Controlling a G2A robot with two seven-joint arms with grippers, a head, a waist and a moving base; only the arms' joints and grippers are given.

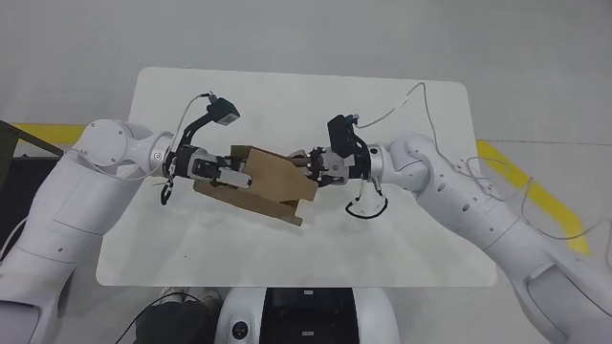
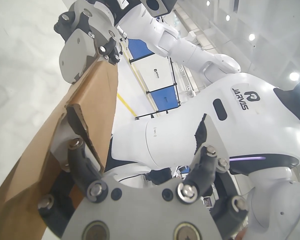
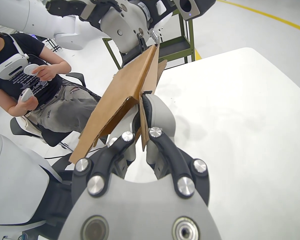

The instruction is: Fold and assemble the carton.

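Between the two sets of jaws, lifted over the white bench (image 1: 287, 96), hangs the carton (image 1: 271, 183): a flattened sleeve of brown corrugated board, partly spread. The right jaws are closed on a thin end flap, pinching it between both fingers (image 3: 162, 116). The left jaws stand wide. One finger (image 2: 62, 136) lies against the board at the opposite end, tucked by a flap, and the other is well apart in open air.

By the look of it, the board is light, stiff across its panels, bends only along its creases and crushes easily at the edges. It is best gripped on a panel edge close to a crease. The left arm (image 1: 115, 148) and right arm (image 1: 430, 167) reach inward from opposite ends, wrists facing each other.
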